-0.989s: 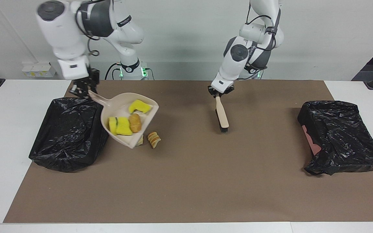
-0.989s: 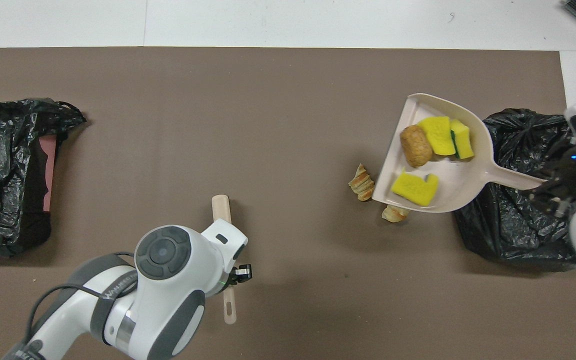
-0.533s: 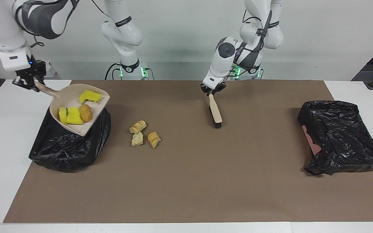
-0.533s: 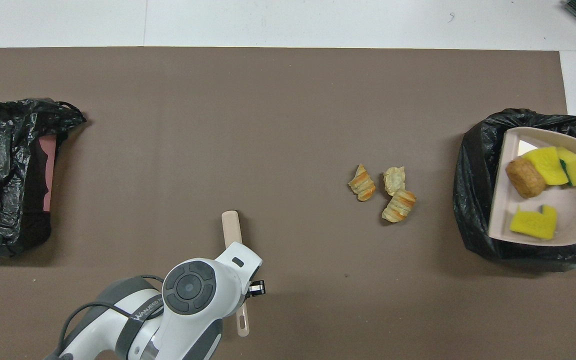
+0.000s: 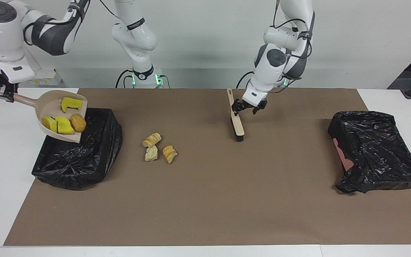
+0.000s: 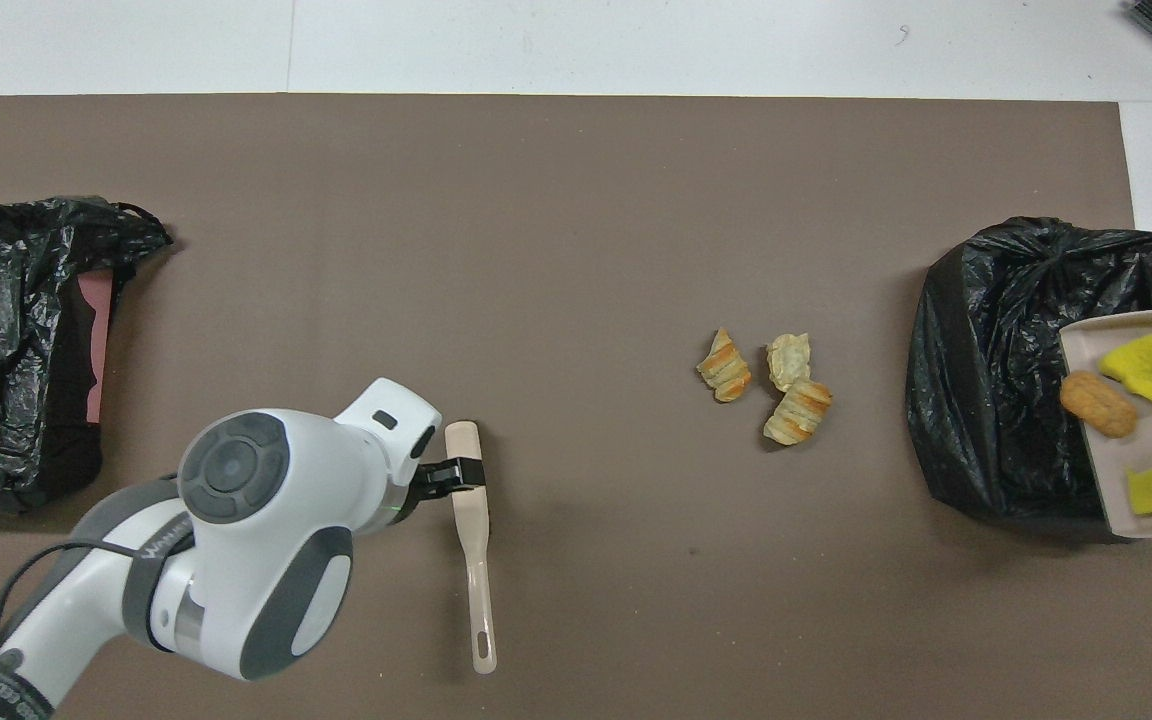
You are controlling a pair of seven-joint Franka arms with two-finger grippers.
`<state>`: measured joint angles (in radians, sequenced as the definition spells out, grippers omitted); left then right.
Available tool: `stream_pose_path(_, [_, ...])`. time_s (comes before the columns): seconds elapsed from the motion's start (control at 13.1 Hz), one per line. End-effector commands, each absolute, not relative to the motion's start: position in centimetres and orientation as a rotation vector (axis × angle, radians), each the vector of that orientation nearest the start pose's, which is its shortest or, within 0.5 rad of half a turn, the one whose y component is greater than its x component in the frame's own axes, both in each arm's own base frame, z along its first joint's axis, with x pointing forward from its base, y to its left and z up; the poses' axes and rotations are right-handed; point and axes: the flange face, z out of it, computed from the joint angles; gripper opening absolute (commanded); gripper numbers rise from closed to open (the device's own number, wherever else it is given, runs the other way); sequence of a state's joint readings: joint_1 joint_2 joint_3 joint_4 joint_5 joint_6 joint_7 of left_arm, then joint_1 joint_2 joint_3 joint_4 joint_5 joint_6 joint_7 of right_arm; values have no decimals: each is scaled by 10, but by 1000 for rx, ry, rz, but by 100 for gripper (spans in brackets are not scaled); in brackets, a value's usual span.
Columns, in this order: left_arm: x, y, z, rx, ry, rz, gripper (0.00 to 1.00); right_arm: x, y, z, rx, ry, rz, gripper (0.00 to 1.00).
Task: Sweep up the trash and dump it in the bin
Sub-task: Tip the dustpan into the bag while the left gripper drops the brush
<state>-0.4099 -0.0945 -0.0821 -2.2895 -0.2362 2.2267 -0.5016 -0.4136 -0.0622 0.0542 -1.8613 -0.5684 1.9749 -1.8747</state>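
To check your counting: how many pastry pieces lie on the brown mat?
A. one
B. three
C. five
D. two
B: three pastry pieces lie clustered on the brown mat, between the black-bagged bin and the brush.

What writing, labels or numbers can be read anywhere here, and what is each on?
Black band on the right arm: white lettering, too small to read.
Grey link of the left arm: white lettering, perhaps starting "WAN"; the rest is blurred.
No text shows on the dustpan or the brush.
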Motion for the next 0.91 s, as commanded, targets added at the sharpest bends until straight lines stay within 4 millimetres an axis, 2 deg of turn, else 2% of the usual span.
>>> stream_pose_path(0.0, [482,-219,419,-3318,-254,37,100,520,-227,558,1675,2056,-643,0])
stream_pose_path(0.08, [499,-201,427,-3321,-233,33,100,524,-218,559,1644,2061,-659,0])
stream_pose_path(0.23, [531,-163,448,-3328,-164,46,100,526,-216,560,1644,2027,-671,0])
stream_pose_path(0.38, [554,-133,467,-3333,-114,65,100,527,-216,562,1719,1894,-673,0])
stream_pose_path(0.46, [563,-118,476,-3315,-89,65,100,528,-211,561,1762,1840,-663,0])
stream_pose_path(0.61, [573,-84,491,-3290,-59,68,100,531,-192,562,1742,1790,-709,0])
stream_pose_path(0.68, [576,-60,493,-3289,-64,53,100,531,-185,559,1692,1790,-746,0])
stream_pose_path(0.84, [575,-34,499,-3265,-65,44,100,528,-176,559,1622,1790,-791,0])
